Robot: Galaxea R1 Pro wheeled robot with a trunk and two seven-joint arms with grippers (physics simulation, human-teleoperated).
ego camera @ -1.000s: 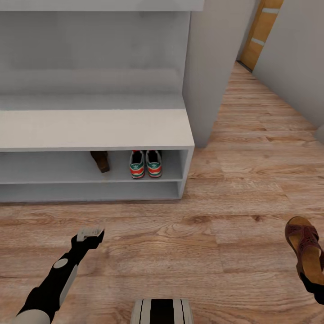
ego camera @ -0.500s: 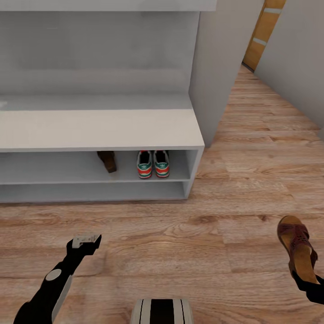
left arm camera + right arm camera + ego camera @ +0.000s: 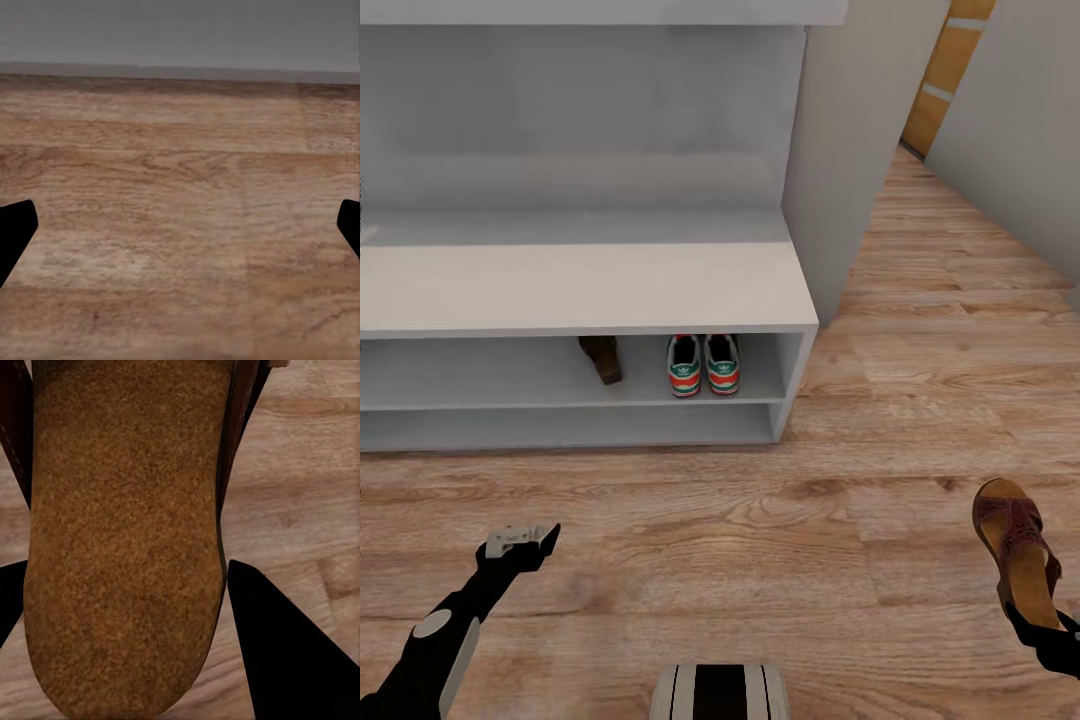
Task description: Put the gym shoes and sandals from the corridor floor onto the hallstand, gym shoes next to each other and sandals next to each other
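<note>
You get flat, even, fairly bright light with no visible source and no glare. Shadows are faint: a soft dark band lies on the corridor floor [image 3: 660, 520] along the base of the hallstand [image 3: 580, 285], and its open shelves are slightly dimmer inside. The head view is sharp enough to show plank grain, with little bending at the edges. Your left wrist view is soft and smeared across the wood. Your right wrist view is grainy, with the sandal [image 3: 124, 532] footbed close and fuzzy.
</note>
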